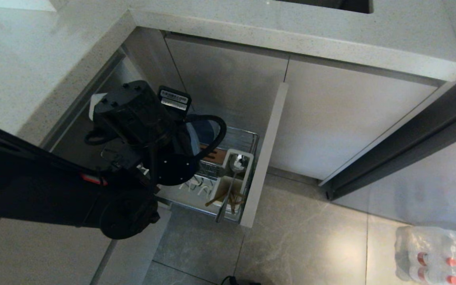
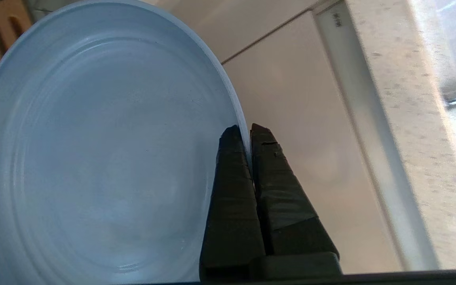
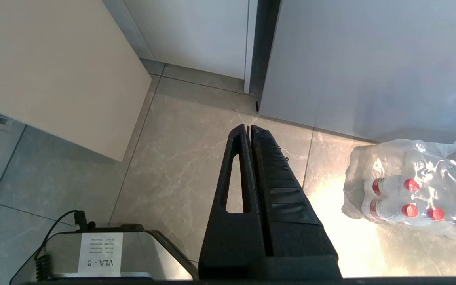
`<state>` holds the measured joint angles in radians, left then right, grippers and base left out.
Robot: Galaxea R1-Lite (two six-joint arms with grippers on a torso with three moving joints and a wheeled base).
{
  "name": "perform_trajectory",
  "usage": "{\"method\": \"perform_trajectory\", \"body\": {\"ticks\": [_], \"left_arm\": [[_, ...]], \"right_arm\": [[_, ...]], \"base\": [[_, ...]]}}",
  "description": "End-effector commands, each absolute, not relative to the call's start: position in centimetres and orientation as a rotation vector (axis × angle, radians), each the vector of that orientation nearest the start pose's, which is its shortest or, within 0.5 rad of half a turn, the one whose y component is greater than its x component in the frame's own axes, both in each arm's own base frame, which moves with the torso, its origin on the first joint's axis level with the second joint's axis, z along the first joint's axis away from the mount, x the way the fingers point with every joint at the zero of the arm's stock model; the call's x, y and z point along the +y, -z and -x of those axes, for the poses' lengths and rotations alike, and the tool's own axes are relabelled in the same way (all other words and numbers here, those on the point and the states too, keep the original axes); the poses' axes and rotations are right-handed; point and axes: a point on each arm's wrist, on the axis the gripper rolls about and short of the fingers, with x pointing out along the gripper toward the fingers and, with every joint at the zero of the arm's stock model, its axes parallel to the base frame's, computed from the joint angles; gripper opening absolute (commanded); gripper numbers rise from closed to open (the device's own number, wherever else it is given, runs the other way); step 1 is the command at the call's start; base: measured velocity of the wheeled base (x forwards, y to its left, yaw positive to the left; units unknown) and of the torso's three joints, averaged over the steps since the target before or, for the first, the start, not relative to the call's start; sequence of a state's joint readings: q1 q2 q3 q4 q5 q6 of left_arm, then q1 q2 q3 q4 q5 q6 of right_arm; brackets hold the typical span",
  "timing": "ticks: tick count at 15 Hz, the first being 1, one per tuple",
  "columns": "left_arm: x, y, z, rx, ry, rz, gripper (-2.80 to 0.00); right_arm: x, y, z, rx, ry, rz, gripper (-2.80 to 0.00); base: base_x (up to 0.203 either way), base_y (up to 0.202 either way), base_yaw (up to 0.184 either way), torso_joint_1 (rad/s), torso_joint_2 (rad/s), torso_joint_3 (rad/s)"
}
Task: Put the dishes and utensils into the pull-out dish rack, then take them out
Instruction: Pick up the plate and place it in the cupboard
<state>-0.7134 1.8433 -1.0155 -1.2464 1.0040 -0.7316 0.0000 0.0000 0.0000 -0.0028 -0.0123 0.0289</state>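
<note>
My left gripper [image 2: 247, 128] is shut on the rim of the light-blue plate [image 2: 93, 158], one finger inside the rim and one outside. In the head view my left arm hangs over the pull-out dish rack [image 1: 251, 136], and only part of the plate [image 1: 203, 130] shows behind the wrist. The rack's brown wooden strip [image 1: 213, 155] lies just beside the plate. A silver spoon [image 1: 234, 172] and wooden chopsticks [image 1: 228, 198] stand in the white utensil cup [image 1: 222, 186]. The right gripper [image 3: 249, 126] is shut on nothing, high over the floor tiles. The bowl is out of view.
The rack's beige front panel [image 1: 265, 158] juts out over the floor. A stone countertop [image 1: 34, 59] runs along the left and back, above the cabinet doors [image 1: 331, 118]. A wrapped pack of bottles [image 1: 437, 253] lies on the floor at the right.
</note>
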Motion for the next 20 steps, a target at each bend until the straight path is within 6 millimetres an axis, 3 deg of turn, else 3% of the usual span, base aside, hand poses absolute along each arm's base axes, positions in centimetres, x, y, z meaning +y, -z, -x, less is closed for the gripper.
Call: {"method": "perform_trajectory", "body": {"ticks": [1,15,20], "left_arm": [[-20.8,-24.5,-27.1,-0.374,-0.189,1.040,-2.80],[-20.8,-21.9,-28.5,-0.341,-0.235,1.023,-2.80],[-20.7,-23.9,-27.7,-0.367,-0.174,1.062,-2.80]], "right_arm": [[0.0,-7.6,2.3,-0.002,0.012,-0.029,-2.80],[0.0,-7.6,2.3,-0.002,0.012,-0.029,-2.80],[0.0,-7.6,2.3,-0.002,0.012,-0.029,-2.80]], "base": [[0.000,0.000,0.000,0.000,0.00,0.000],[0.000,0.000,0.000,0.000,0.00,0.000],[0.000,0.000,0.000,0.000,0.00,0.000]]}}
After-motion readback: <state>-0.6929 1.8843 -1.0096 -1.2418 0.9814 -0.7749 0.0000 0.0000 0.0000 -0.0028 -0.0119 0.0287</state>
